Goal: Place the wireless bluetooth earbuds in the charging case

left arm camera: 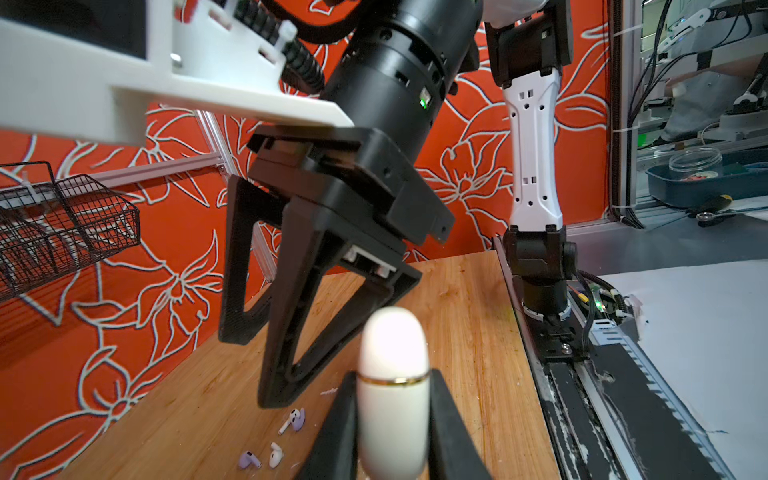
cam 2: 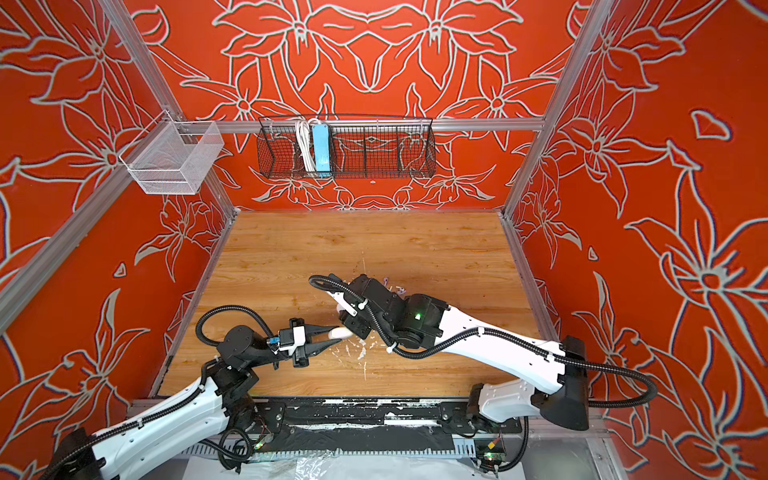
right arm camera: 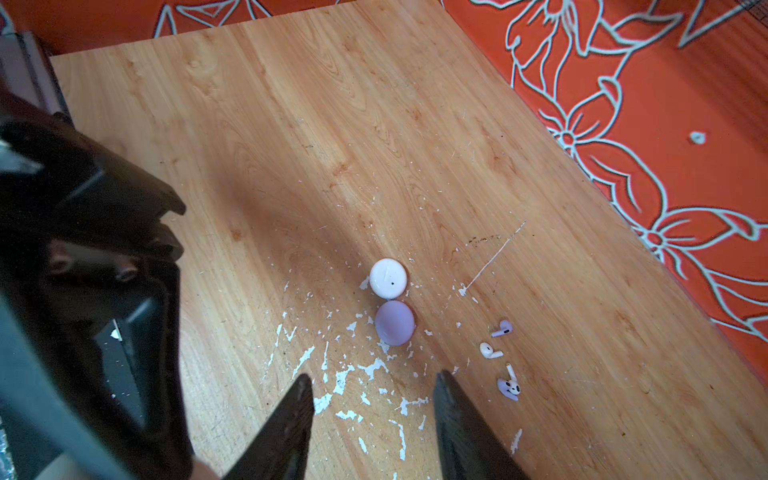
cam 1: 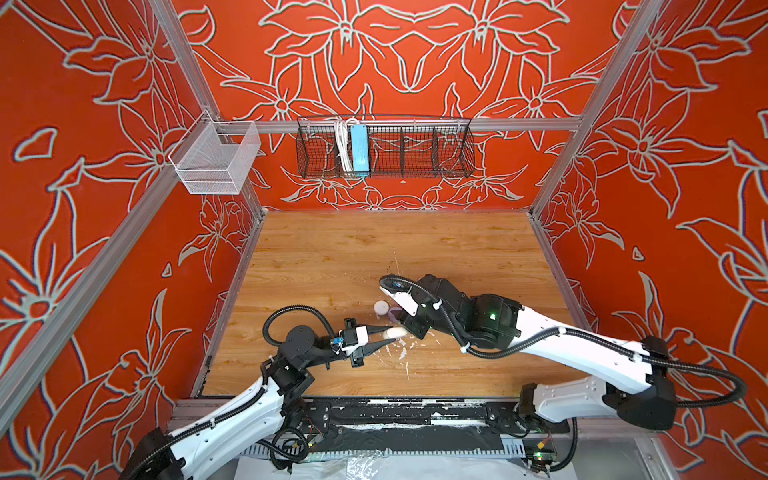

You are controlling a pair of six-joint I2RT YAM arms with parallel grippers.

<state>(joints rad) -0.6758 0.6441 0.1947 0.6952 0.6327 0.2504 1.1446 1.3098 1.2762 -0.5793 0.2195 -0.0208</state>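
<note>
Clamped between the two fingers of the left gripper [cam 1: 388, 336], a cream charging case [left arm camera: 392, 415] is held above the near middle of the wooden table [cam 1: 332, 257]. Its lid is seen shut, with a gold band [left arm camera: 392, 380] around the seam.

Three cases are counted in all: the held one, plus a white case [right arm camera: 388, 277] and a lavender case [right arm camera: 395, 323] laid just beside each other on the table, the white one farther.

The right gripper [right arm camera: 374, 378] is hung above the table close to the lavender case, with its jaws parted and nothing between them.

Four wireless bluetooth earbuds are counted, all loose on the table to the right of the two lying cases. They are made up of one lavender bud [right arm camera: 501, 328], one white bud [right arm camera: 490, 350], and a second white bud [right arm camera: 510, 371] laid across a second lavender bud [right arm camera: 505, 390].

White paint flecks [right arm camera: 340, 380] are scattered on the wood below the right gripper.
</note>
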